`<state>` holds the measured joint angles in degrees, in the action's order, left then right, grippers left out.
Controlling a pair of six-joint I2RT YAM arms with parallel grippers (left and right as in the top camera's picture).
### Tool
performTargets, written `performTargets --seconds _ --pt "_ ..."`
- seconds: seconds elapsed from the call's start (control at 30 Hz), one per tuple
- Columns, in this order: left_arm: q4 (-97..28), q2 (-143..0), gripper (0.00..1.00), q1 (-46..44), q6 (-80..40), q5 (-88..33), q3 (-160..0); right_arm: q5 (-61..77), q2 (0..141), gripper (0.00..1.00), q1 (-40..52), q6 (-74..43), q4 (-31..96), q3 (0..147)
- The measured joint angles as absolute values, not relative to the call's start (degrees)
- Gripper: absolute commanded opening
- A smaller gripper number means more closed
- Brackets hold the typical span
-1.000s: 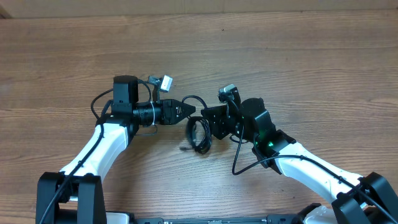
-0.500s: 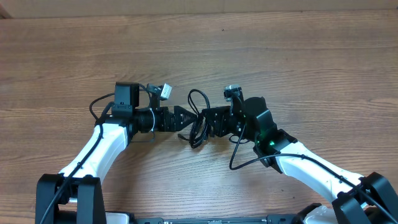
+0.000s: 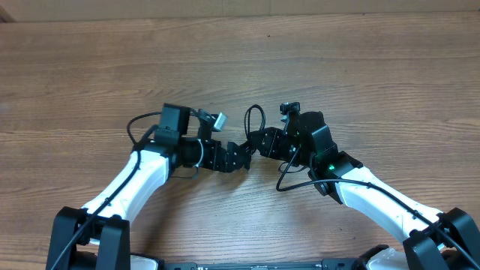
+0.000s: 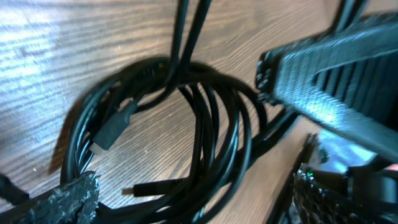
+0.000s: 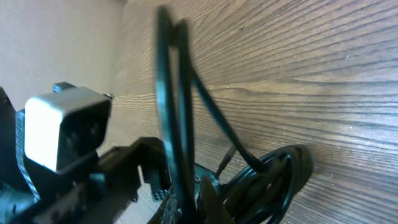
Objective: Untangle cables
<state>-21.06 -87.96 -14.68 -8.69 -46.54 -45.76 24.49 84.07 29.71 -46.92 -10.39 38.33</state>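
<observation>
Brown wood-grain table (image 3: 360, 67) was seen beneath both arms. At its middle the left gripper (image 3: 241, 152) was held wide, its textured fingertips (image 4: 71, 198) spread to either side of a coil of the cables (image 4: 205, 130) hanging above the wood, with none of it pinched. Two small plugs (image 4: 111, 132) were seen within the coil. Just beside it, almost tip to tip, the right gripper (image 3: 260, 142) was clamped tight. Two strands of the cables appeared to be caught in it, though the grip itself was blurred in the right wrist view. From there a loop (image 3: 255, 118) was raised above the table, and the rest of the bundle hung from the right gripper. The white arms (image 3: 139, 176) were angled back toward the near edge.
</observation>
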Motion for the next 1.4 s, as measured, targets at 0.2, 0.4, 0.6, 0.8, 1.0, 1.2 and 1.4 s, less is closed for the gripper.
performTargets --seconds 0.2,0.4,0.6,0.8,1.0,1.2,1.4 --pt "-22.52 -87.96 0.97 -17.8 -7.44 -38.44 -45.76 25.3 84.07 0.04 29.71 -47.86 -10.28 38.33" --pt "-22.72 -87.96 0.73 -19.53 -4.51 -32.12 -45.76 25.28 84.07 0.04 29.71 -48.01 -10.31 38.35" --pt "-22.79 -87.96 0.72 -19.9 -2.52 -30.76 -45.78 25.28 84.07 0.04 29.69 -48.01 -10.28 38.35" --pt "-25.52 -87.96 0.7 -19.9 -0.08 -29.89 -45.8 25.3 84.07 0.04 29.71 -47.99 -10.31 38.35" --pt "-28.95 -87.96 0.57 -19.9 3.29 -29.45 -45.8 25.32 84.07 0.04 29.71 -48.01 -10.33 38.35" --pt "-29.32 -87.79 0.2 -19.9 4.86 -28.84 -45.8 25.39 84.07 0.04 29.71 -48.01 -10.31 38.35" --pt "-29.21 -86.8 0.04 -19.97 5.8 -28.18 -46.46 26.89 84.07 0.04 29.65 -48.49 -10.39 38.48"
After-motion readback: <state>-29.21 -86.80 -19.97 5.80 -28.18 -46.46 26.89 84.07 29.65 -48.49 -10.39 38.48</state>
